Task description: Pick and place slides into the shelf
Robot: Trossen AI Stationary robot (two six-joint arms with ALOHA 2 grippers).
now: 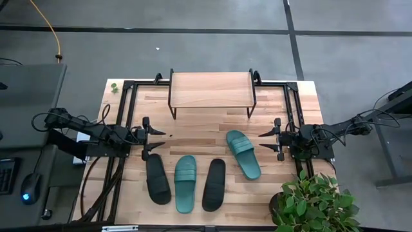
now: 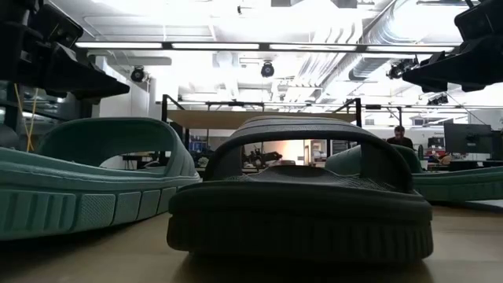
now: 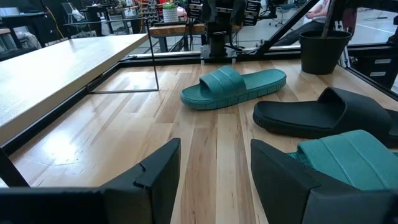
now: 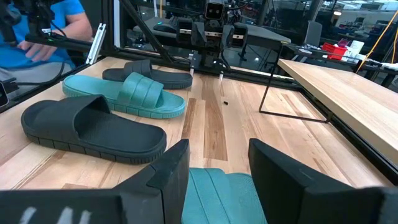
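Observation:
Four slides lie flat on their soles on the tabletop: a black one (image 1: 157, 178), a teal one (image 1: 185, 183), a second black one (image 1: 214, 183), and a teal one (image 1: 243, 153) set apart toward the right. The shelf (image 1: 211, 90) stands on its thin black legs at the far edge. My left gripper (image 1: 156, 140) hovers open at the left, just beyond the left black slide's far end. My right gripper (image 1: 266, 141) hovers open at the right, beside the angled teal slide (image 4: 221, 199). Neither touches anything.
A potted plant (image 1: 313, 203) sits at the near right corner. Black frame rails (image 1: 127, 103) run along the table's left, right and far sides. Bare wood lies between the shelf and the slides. A person in a blue shirt (image 4: 59, 28) sits at the table's near side.

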